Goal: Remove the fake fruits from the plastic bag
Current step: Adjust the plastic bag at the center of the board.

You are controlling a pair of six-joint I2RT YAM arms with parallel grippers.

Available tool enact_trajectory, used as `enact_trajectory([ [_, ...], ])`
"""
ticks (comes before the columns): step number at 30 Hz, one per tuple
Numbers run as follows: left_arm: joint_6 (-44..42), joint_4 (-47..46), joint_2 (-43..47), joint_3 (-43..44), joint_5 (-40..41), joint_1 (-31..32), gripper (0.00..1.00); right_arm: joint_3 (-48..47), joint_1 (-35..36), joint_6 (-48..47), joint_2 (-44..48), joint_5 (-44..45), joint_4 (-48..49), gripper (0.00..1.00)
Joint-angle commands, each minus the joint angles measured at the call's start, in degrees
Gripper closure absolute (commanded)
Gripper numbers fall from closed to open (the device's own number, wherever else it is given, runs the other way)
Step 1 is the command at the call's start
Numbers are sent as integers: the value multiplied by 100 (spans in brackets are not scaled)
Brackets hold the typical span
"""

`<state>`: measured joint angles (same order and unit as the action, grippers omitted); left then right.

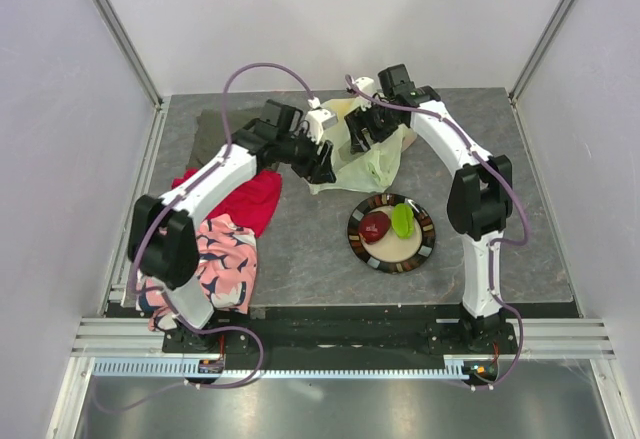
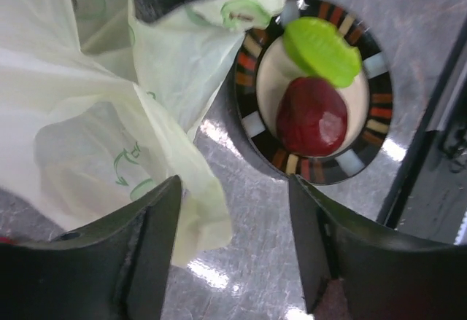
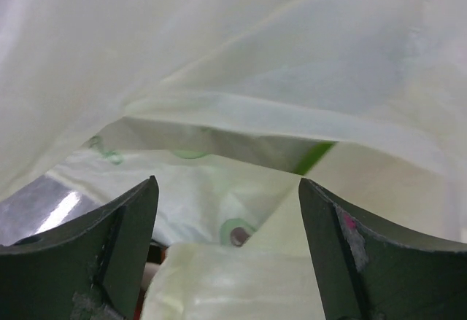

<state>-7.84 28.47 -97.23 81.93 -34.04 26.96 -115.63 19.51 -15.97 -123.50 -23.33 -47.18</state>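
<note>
The pale-green plastic bag (image 1: 362, 156) lies crumpled at the back middle of the table. My left gripper (image 1: 322, 165) hovers at its left edge. In the left wrist view that gripper (image 2: 233, 214) is open, with a bag (image 2: 95, 123) fold brushing its left finger and bare table between the jaws. Two fake fruits lie on the plate (image 1: 424, 249): a dark red apple (image 1: 375, 226) (image 2: 312, 116) and a green piece (image 1: 403, 220) (image 2: 321, 49). My right gripper (image 1: 366, 135) is pushed into the bag from behind. It (image 3: 228, 203) stands open, with loose bag (image 3: 241, 72) folds around and between its fingers. A bit of a bright green fruit shows inside the bag.
A red cloth (image 1: 248, 199) and a pink patterned cloth (image 1: 222, 264) lie under the left arm at the table's left. The striped plate (image 2: 376, 101) sits just in front of the bag. Enclosure walls stand close on three sides.
</note>
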Motion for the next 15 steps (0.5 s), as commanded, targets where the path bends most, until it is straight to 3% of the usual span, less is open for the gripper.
enact_trajectory([
  [1, 27, -78, -489, 446, 820, 29, 58, -47, -201, 305, -350, 1109, 429, 14],
  [3, 229, -96, -507, 631, 663, 11, 98, 6, -367, 183, -402, 1688, 455, 12],
  [10, 546, -192, 45, 702, -163, -7, 98, 768, -1028, -318, 96, 2876, 455, 12],
  [15, 389, -316, 363, 578, -191, -7, 98, 1192, -1011, -679, 827, 2878, 543, 12],
])
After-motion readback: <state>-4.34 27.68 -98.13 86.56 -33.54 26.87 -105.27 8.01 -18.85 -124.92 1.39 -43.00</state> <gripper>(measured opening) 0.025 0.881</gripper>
